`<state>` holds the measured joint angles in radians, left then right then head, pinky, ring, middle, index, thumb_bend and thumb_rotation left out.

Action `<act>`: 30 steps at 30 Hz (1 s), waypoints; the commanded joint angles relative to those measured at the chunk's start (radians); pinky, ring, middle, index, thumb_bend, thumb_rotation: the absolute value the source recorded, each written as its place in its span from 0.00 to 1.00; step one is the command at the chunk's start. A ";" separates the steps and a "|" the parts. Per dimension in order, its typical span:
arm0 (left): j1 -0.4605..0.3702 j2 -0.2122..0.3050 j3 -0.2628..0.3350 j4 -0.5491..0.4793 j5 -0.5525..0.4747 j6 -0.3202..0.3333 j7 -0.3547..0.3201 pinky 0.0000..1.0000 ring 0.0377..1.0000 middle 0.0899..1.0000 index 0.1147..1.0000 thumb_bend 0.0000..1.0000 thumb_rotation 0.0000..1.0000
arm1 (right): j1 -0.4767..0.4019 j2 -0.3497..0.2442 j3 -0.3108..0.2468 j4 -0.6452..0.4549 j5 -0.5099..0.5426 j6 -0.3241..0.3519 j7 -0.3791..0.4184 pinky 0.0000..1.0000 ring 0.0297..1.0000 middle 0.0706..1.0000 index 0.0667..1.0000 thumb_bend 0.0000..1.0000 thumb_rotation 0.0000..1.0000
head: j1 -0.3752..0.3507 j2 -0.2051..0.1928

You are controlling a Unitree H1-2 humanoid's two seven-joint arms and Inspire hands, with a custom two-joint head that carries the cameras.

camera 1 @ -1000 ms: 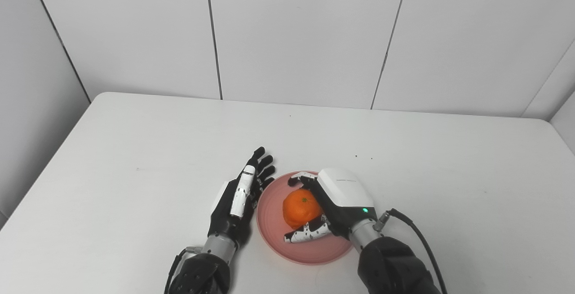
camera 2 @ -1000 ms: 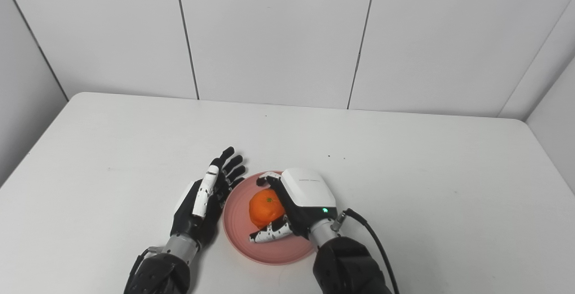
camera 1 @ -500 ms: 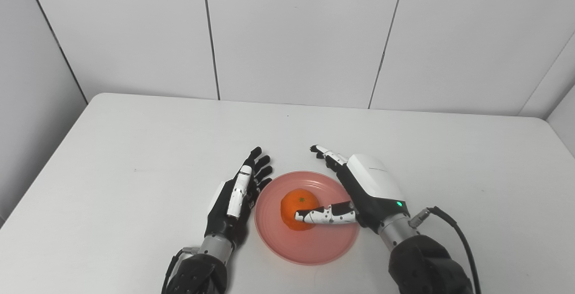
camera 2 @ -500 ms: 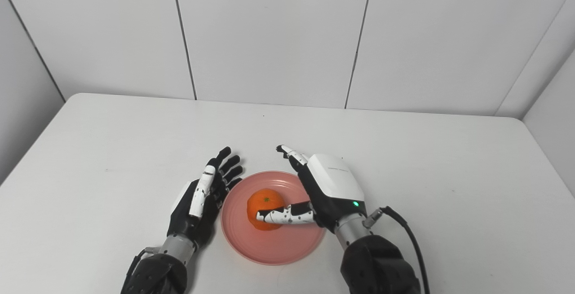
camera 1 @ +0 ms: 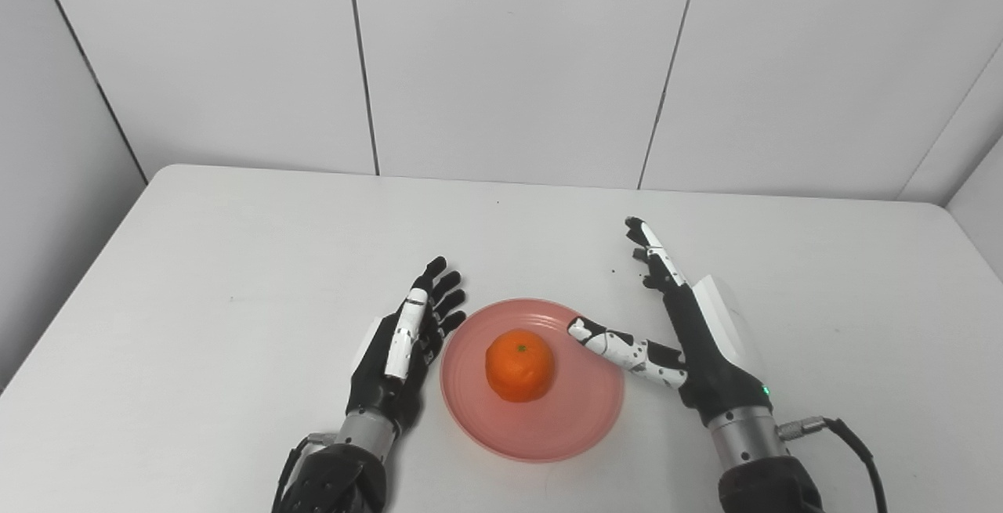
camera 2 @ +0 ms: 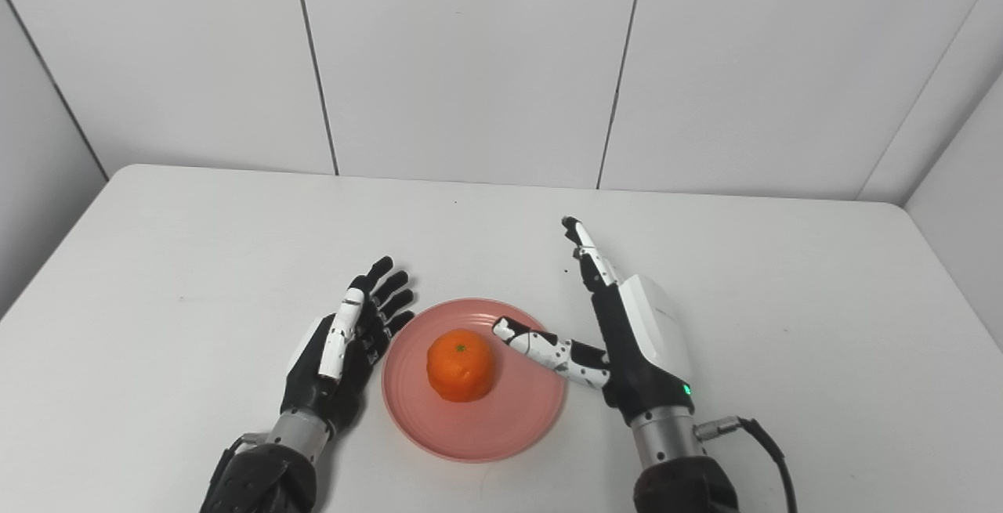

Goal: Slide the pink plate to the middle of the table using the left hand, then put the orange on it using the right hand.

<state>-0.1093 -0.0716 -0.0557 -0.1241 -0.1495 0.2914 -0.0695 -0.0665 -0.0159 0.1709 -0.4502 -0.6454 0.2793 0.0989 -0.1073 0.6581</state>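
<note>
You see the orange [camera 1: 519, 365] on the plate [camera 1: 541, 438]; right hand [camera 1: 700, 341] spread empty just right, thumb perhaps over the rim

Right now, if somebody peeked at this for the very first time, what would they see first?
The bright orange, sitting alone in the middle of the pink plate near the table's front edge. Next, the two robot hands: the left hand open beside the plate's left rim, the right hand open on its right, thumb over the rim.

A bare lab-like test cell: plain white table [camera 1: 235, 262] enclosed by seamed white wall panels [camera 1: 509, 59].
</note>
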 commanded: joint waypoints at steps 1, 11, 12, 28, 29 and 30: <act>0.005 0.008 0.004 -0.019 -0.006 0.009 -0.006 0.94 0.93 0.94 0.93 0.41 1.00 | 0.005 0.029 -0.019 -0.010 0.055 -0.056 -0.053 0.83 0.90 0.93 0.96 0.85 1.00 | -0.001 -0.003; 0.037 0.024 -0.005 -0.059 0.009 -0.042 -0.019 0.96 0.95 0.97 0.95 0.41 1.00 | 0.082 0.136 -0.106 0.118 0.424 -0.160 -0.117 0.95 0.98 1.00 1.00 0.65 1.00 | 0.002 0.002; 0.041 0.024 -0.008 -0.063 0.012 -0.047 -0.019 0.96 0.95 0.97 0.96 0.40 1.00 | 0.085 0.138 -0.108 0.127 0.437 -0.165 -0.120 0.96 0.98 1.00 1.00 0.65 1.00 | 0.002 0.002; 0.122 0.027 -0.040 -0.085 0.054 -0.182 -0.018 1.00 1.00 1.00 1.00 0.43 0.99 | 0.128 0.162 -0.072 0.177 0.493 -0.236 -0.163 0.97 0.98 1.00 1.00 0.32 1.00 | 0.000 -0.015; 0.123 0.030 -0.043 -0.084 0.060 -0.188 -0.017 1.00 1.00 1.00 1.00 0.44 0.98 | 0.128 0.162 -0.071 0.179 0.491 -0.238 -0.165 0.97 0.98 1.00 1.00 0.32 1.00 | 0.000 -0.015; 0.124 0.032 -0.044 -0.084 0.064 -0.191 -0.018 1.00 1.00 1.00 1.00 0.44 0.98 | 0.129 0.161 -0.069 0.181 0.491 -0.238 -0.165 0.97 0.98 1.00 1.00 0.32 1.00 | 0.000 -0.013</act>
<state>0.0178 -0.0441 -0.0945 -0.1872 -0.0992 0.1417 -0.0835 0.0720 0.1400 0.0955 -0.2566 -0.1555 0.1056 -0.0562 -0.1089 0.6458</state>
